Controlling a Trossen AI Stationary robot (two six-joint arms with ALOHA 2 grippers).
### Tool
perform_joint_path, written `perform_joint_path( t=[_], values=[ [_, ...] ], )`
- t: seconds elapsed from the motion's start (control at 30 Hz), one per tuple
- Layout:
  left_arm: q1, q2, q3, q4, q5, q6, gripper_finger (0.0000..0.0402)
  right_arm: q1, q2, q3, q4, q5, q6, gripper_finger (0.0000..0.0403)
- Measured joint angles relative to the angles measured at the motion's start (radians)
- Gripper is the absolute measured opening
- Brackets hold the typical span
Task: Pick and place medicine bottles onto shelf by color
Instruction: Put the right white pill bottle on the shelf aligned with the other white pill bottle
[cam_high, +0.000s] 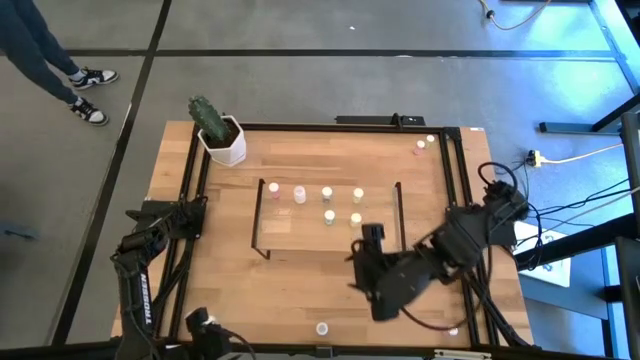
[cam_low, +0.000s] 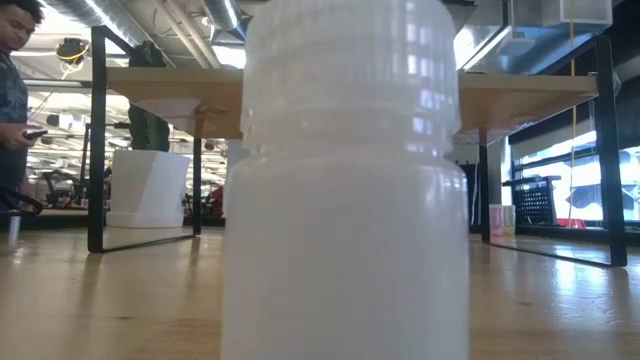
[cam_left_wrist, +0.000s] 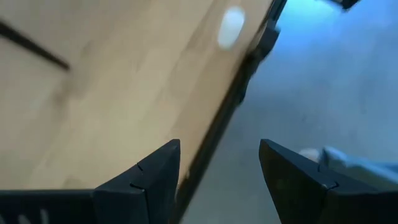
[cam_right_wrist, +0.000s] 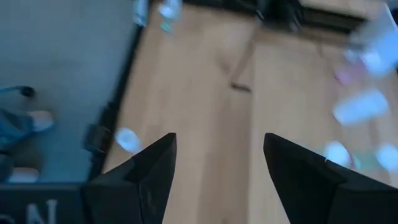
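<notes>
White bottle (cam_high: 322, 328) left of right gripper (cam_high: 357, 267)

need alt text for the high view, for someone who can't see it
Overhead view of a wooden table with a low shelf at its centre holding six small medicine bottles. The right gripper, open and empty, is over the table just in front of the shelf's right half; the left gripper, also open, is moving at the table's front edge, on the left. A potted cactus stands at the far left corner.

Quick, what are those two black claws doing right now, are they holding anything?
Left end effector: open, holding nothing, at the wooden table's front edge, on the left.
Right end effector: open, holding nothing, over the table.
</notes>
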Motion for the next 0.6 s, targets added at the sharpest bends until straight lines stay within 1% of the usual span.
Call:
perform_joint_path(
  t=[0.07, 0.27, 0.5, 0.6],
  values=[
    [0.0, 0.0, 0.0, 0.0, 0.046, -0.02, 0.0212, 0.023, 0.003, 0.0, 0.05, -0.001, -0.04, 0.0243],
    [0.0, 0.0, 0.0, 0.0, 0.114, -0.061, 0.0212, 0.056, 0.013, -0.002, 0.134, -0.005, -0.093, 0.0243],
    [-0.005, 0.0, 0.0, 0.0, 0.154, -0.073, 0.0212, 0.064, 0.042, -0.002, 0.131, -0.022, -0.116, 0.0243],
    [-0.016, 0.0, 0.0, 0.0, 0.154, -0.064, 0.0212, 0.063, 0.053, -0.002, 0.131, -0.021, -0.114, 0.0243]
  ],
)
